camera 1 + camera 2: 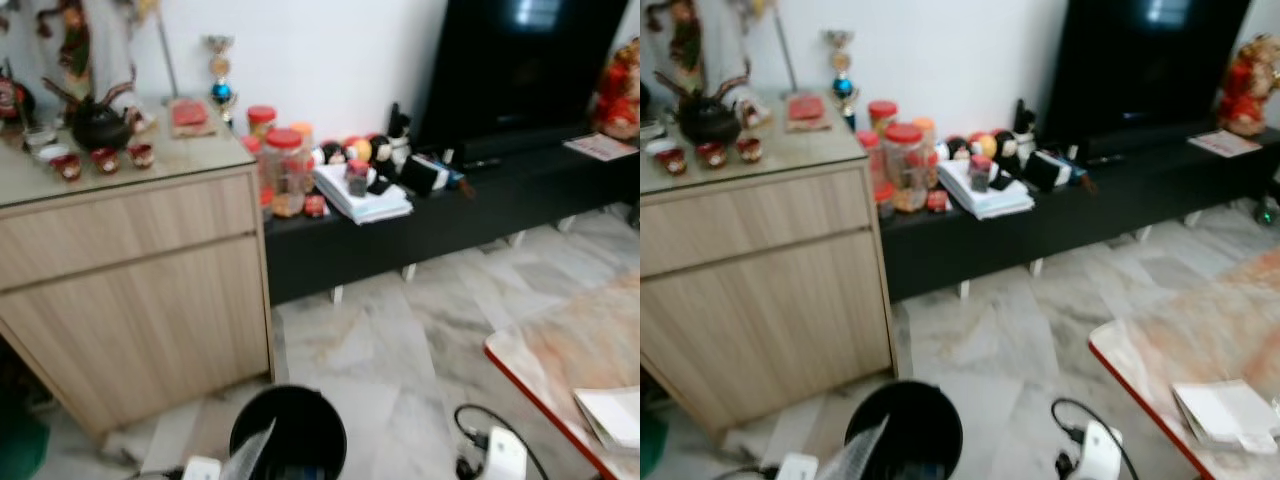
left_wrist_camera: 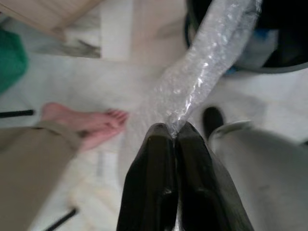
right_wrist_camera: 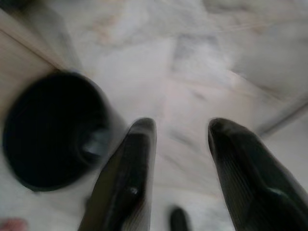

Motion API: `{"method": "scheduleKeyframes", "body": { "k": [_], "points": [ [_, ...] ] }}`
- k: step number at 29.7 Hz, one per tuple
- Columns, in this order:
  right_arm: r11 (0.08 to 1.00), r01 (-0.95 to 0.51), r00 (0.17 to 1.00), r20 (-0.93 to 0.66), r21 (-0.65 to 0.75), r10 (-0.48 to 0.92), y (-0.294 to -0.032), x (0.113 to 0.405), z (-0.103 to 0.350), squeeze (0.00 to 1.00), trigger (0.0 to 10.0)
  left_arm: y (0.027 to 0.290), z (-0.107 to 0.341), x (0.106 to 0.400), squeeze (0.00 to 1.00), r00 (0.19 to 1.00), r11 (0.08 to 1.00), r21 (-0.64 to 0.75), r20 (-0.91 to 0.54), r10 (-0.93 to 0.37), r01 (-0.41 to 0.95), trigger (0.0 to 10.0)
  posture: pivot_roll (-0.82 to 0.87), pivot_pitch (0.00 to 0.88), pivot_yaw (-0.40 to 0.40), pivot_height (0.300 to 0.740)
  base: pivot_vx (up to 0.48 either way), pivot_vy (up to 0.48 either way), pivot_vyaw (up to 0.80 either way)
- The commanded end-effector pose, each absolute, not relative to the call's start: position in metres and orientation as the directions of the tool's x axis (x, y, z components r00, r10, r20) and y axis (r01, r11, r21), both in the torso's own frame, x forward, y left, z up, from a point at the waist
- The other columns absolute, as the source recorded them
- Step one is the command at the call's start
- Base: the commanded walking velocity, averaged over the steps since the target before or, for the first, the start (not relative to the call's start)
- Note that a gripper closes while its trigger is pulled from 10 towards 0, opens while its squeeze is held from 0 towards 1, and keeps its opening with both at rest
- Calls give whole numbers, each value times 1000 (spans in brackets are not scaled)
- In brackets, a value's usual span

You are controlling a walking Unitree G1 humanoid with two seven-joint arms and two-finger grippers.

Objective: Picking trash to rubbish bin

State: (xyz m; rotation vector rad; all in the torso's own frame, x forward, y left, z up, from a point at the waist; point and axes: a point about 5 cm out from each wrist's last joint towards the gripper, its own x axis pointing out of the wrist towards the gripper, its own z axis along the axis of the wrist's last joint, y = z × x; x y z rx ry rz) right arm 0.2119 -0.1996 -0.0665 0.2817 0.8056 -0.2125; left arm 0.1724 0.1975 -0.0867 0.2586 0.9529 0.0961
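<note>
1. Left wrist view: the left gripper [image 2: 174, 131] is clenched on a strip of bubble wrap [image 2: 204, 72], which reaches over the rim of the black bin [image 1: 290, 432].
2. The right gripper [image 3: 182, 132] hangs spread wide and empty above the marble floor [image 3: 202, 82], beside the bin.
3. A person's bare foot [image 2: 86, 120] stands near; a wooden cabinet [image 1: 130, 290] is just behind the bin.

The rubbish bin [image 1: 288, 432] is cut by the frame's lower edge, its contents blurred.
</note>
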Motion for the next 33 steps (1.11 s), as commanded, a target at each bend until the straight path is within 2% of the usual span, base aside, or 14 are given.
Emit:
{"method": "scheduleKeyframes", "body": {
  "k": [1,10,13,17,21,27,33],
  "points": [
    [937,320,654,-748,137,-114,-212,202,-70,0,10000,189,-85,178,0,590,968,246,-788,177,39,10000,-13,30,-49,740,341,0,0],
    [936,322,654,-748,140,-112,-212,203,-69,0,10000,189,-85,179,0,593,969,246,-786,177,37,10000,-13,31,-52,740,337,0,0],
    [945,300,662,-742,133,-106,-213,205,-68,0,10000,188,-81,185,0,622,967,252,-764,170,45,10000,-14,34,-52,740,84,0,0],
    [970,217,693,-717,114,-71,-213,215,-62,0,10000,187,-74,198,0,676,961,269,-720,159,61,10000,-10,39,-52,740,0,0,0],
    [990,68,741,-671,123,32,-216,237,-45,0,10000,191,-51,230,0,787,957,289,-593,171,9,10000,-21,47,-50,740,0,0,0],
    [990,-88,775,-617,107,135,-209,263,-26,0,10000,190,-16,271,0,888,968,245,-435,150,-44,10000,-17,48,-56,740,0,0,0],
    [962,-254,780,-567,101,266,-184,286,-8,0,10000,174,1,293,0,919,986,167,-390,63,3,10000,-28,51,-52,740,0,0,0]
  ]
}}
